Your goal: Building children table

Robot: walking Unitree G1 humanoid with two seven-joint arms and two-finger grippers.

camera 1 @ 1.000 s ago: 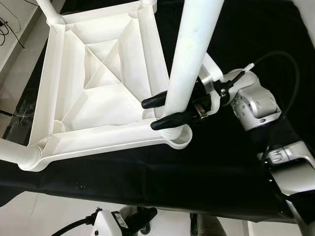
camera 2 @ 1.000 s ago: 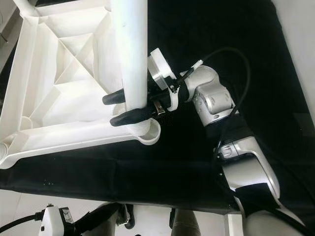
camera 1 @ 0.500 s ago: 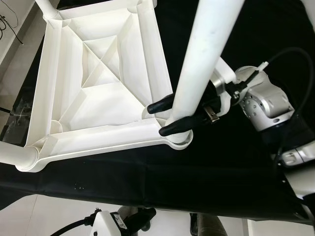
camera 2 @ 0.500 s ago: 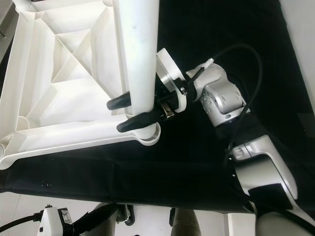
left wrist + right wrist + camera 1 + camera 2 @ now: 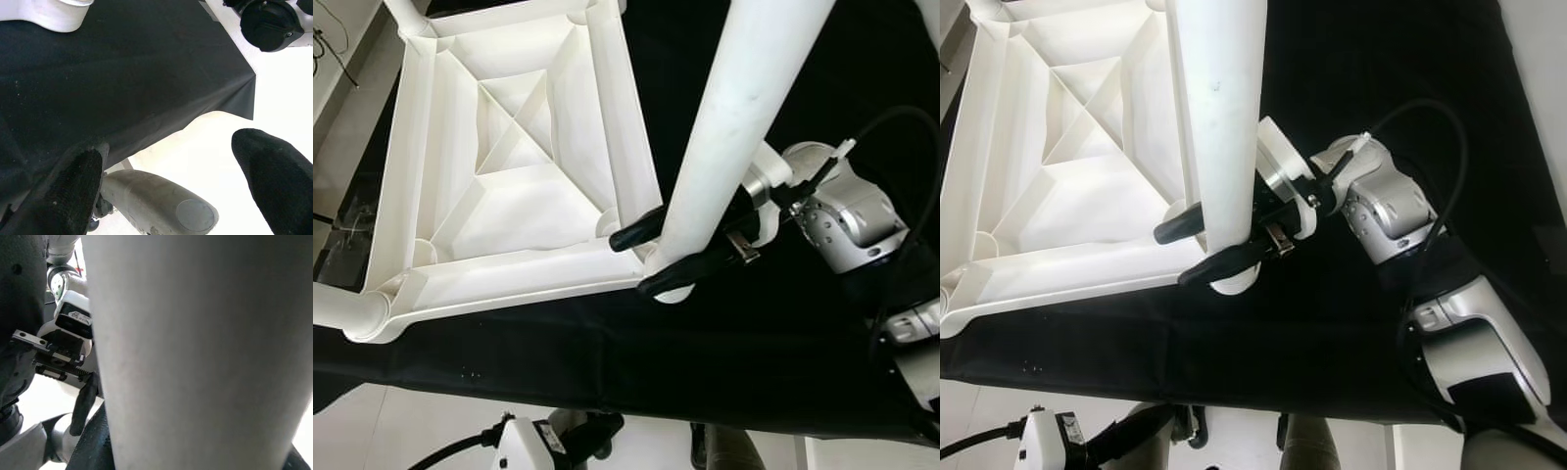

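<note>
The black-draped counter (image 5: 558, 343) carries the white plastic tabletop (image 5: 509, 166) upside down, ribbed underside facing up, which I take to be deliberate: that way the round corner sockets open upward to receive legs. It lies toward the robot's left on the cloth, with its near right corner just beside the right arm. Fitted legs already stand at the far left corner (image 5: 409, 15) and the near left corner (image 5: 342, 308). The leg in hand (image 5: 744, 127), a long white tube, rises steeply toward the camera, its lower end sitting at the near right corner socket (image 5: 668, 290), tilted rather than plumb, so it looks not yet pushed home. The right hand (image 5: 658, 257) is clamped on this leg low down, one black finger on each side, close to the socket, probably to steer the tip with most control. The left hand (image 5: 166, 171) hangs idle beyond the counter edge, fingers apart on nothing.
</note>
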